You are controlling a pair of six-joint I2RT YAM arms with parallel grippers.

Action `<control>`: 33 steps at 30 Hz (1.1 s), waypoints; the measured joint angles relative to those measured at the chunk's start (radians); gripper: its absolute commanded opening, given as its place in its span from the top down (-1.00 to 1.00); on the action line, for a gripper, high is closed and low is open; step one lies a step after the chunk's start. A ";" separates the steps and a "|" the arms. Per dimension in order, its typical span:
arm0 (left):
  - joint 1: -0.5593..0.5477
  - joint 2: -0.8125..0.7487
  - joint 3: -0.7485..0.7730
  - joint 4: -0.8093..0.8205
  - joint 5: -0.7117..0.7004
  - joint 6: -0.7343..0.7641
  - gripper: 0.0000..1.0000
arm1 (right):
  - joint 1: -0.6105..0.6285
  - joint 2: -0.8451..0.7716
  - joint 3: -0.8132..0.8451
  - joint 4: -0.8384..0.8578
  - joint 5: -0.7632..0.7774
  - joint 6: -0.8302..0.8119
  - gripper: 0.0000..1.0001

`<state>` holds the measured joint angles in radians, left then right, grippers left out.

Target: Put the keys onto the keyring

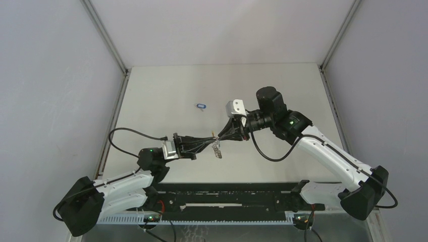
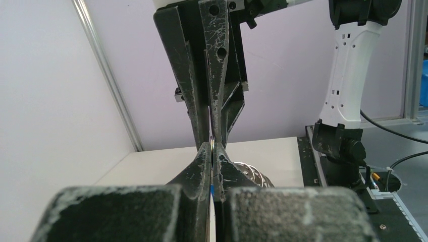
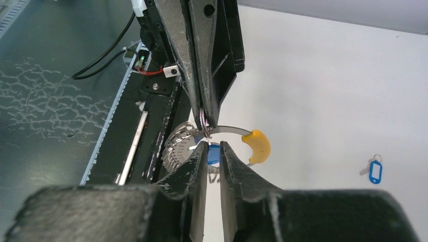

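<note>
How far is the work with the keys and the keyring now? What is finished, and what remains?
Nothing looks finished for certain. In hand: the left gripper pinches the keyring, and the right gripper is empty, with one blue-tagged key right at the ring. Whether that key is threaded on yet is hidden by the fingers. Left to do: the second key lies apart on the table.

Yellow-arced keyring [image 3: 256,145] aloft, one blue-tagged key [image 3: 374,171] well apart.

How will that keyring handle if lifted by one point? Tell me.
Probably floppy: the keyring dangles in a bumpy, chain-like bunch. Its yellow arc holds a curve, so that part looks stiffer. Hanging free, it would likely swing, not roll.
</note>
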<state>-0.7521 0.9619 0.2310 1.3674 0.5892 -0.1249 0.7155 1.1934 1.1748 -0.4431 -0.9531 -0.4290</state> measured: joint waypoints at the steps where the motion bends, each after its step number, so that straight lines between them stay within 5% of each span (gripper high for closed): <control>1: 0.000 0.003 0.000 0.000 0.000 0.000 0.99 | 0.000 0.000 0.000 0.000 -0.002 0.000 0.87; 3: 0.000 0.006 0.000 0.000 0.000 -0.001 1.00 | 0.000 0.000 0.000 0.001 -0.011 0.002 1.00; 33: 0.002 -0.031 0.000 0.008 0.017 -0.008 1.00 | 0.011 0.045 0.000 -0.025 0.033 -0.005 1.00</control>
<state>-0.7502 0.9310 0.2310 1.3750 0.6064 -0.1326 0.7265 1.2388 1.1748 -0.4683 -0.9199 -0.4335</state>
